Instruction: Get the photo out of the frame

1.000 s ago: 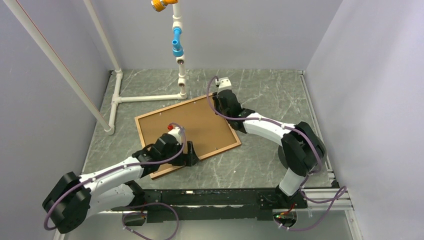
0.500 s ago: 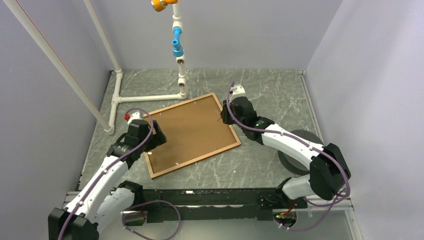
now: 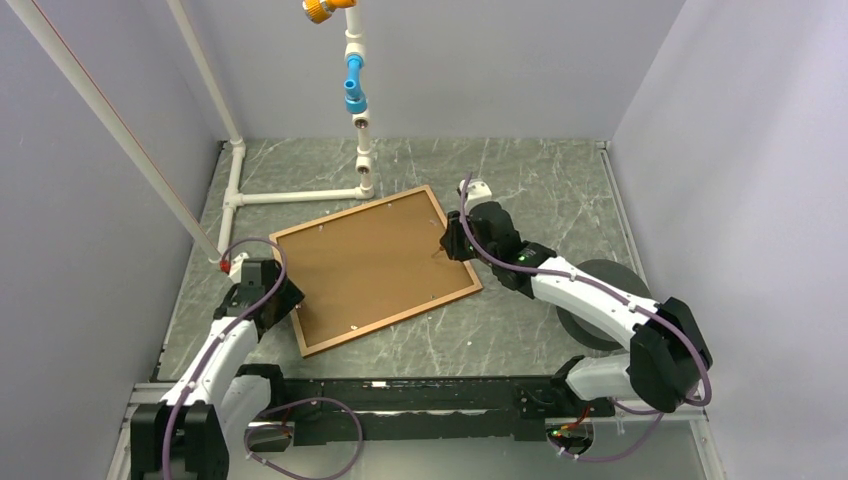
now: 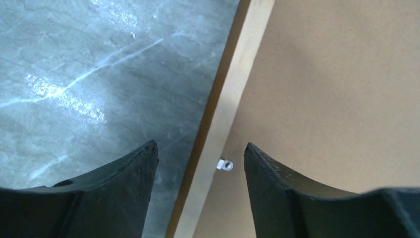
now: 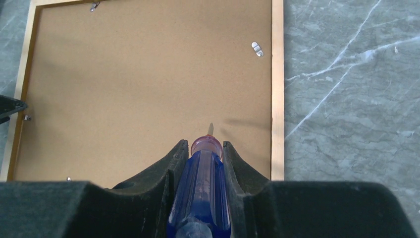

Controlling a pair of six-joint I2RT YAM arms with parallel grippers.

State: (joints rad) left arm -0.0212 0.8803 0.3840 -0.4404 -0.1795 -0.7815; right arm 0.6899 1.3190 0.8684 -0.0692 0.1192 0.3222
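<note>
On the grey marble table [image 3: 520, 180] the thin light-tan wooden frame [image 4: 233, 99] lies face-down, photo presumably hidden underneath; left gripper [image 4: 200, 148] gapes over its rail, right gripper [image 5: 200, 153] is clamped on a blue-handled screwdriver [image 5: 200, 193], so pry the little metal clips [image 5: 256, 48] gently.

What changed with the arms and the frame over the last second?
The left gripper swung back off the backing board to the frame, open astride its left edge. The right gripper shifted nearer, toward the right edge. It kept its grip on the screwdriver; the frame lay unmoved.
</note>
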